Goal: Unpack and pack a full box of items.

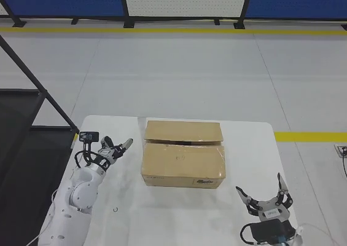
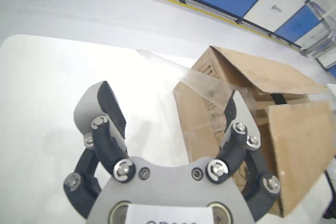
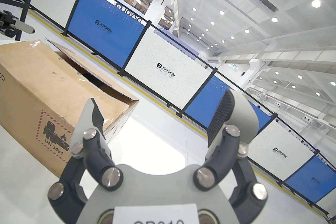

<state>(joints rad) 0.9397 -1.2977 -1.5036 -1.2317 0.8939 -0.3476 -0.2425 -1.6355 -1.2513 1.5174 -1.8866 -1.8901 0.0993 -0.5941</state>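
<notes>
A brown cardboard box (image 1: 183, 154) stands in the middle of the white table (image 1: 253, 141), its two top flaps folded nearly shut with a dark slit between them. My left gripper (image 1: 120, 147) hovers open just off the box's left end, nothing between its fingers. In the left wrist view the box (image 2: 262, 93) lies beyond the open left gripper (image 2: 170, 104), with loose clear tape hanging off its corner. My right gripper (image 1: 264, 193) is open near the table's front right, apart from the box. In the right wrist view the box (image 3: 39, 83) sits beside the open right gripper (image 3: 160, 109).
A black frame stand (image 1: 13, 117) rises left of the table. A small ring-like bit (image 1: 116, 210) lies on the table near the front left. A cable and floor socket (image 1: 345, 151) are on the floor at right.
</notes>
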